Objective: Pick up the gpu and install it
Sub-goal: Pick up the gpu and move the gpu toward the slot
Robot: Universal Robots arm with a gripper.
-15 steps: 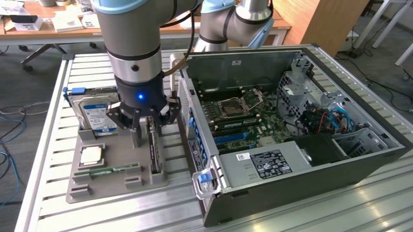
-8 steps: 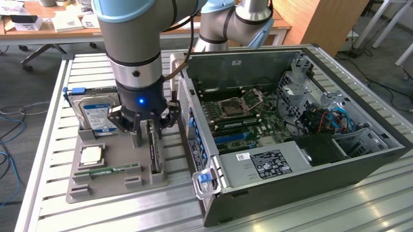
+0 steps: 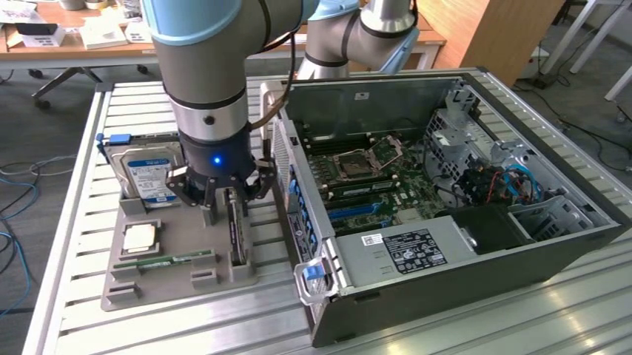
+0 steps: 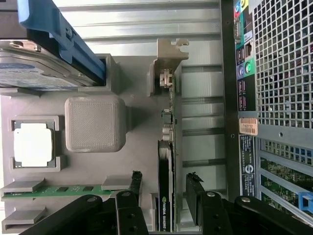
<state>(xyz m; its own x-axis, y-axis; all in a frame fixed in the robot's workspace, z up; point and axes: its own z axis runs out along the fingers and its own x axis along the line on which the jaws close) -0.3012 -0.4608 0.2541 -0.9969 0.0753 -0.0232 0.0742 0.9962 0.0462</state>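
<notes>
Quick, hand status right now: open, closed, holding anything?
Hand: open, fingers straddling the upright gpu, gaps on both sides, nothing held.

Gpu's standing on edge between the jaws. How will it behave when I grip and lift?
Probably stiff: the gpu is a flat board, unlikely to sag. Standing on its thin edge in the holder, it may tip if nudged sideways. The metal bracket at one end may weigh that end down, as the gripper straddles the card away from it.
</notes>
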